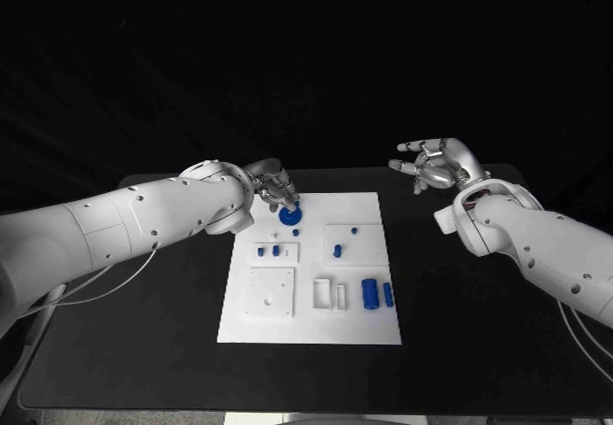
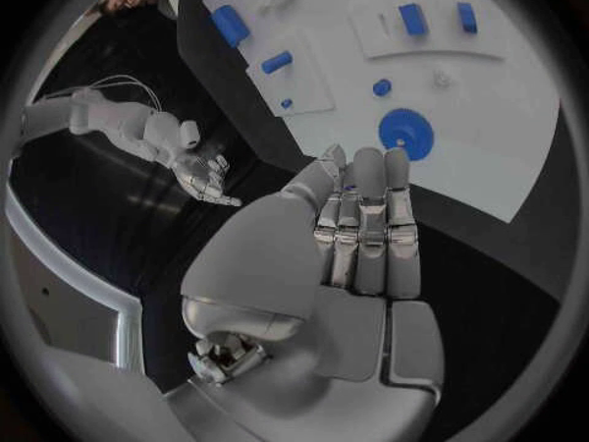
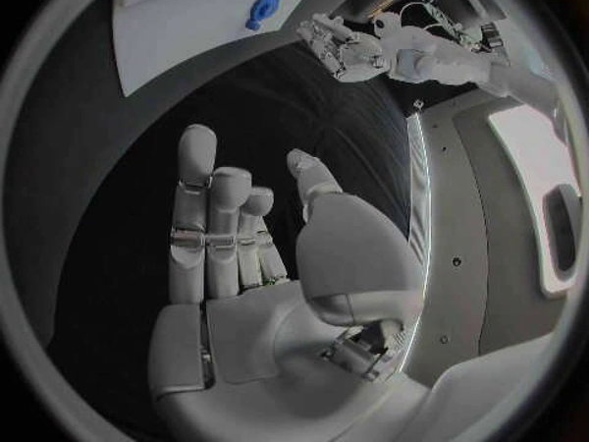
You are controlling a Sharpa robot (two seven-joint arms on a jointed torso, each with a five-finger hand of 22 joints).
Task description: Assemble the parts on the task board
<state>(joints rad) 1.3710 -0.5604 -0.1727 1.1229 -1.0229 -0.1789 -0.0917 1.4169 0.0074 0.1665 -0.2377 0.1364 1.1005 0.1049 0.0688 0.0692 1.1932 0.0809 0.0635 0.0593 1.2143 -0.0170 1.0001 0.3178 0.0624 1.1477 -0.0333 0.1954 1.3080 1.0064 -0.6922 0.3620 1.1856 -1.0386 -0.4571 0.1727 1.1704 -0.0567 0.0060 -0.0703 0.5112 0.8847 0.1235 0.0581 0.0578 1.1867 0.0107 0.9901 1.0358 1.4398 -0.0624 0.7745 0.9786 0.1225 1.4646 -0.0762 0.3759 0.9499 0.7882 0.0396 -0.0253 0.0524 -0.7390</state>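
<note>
Blue gear [image 1: 290, 215] seated at far left corner of white board [image 1: 364, 329], just beyond left robot hand [image 1: 269, 188], fingers bent, nothing held. Right robot hand [image 1: 436, 165] raised over desk [image 1: 166, 354], spread, empty. Next: another part to be picked.

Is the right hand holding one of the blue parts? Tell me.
No. In the right wrist view the right hand hangs over the black table with fingers apart and nothing in them.

The board [image 1: 311, 305] is set at the table [image 1: 153, 354] centre. On the board, a gear [image 1: 290, 214] is located at the far left corner, pegs [image 1: 370, 292] near the right edge, and a plate [image 1: 271, 292] left of them.
</note>
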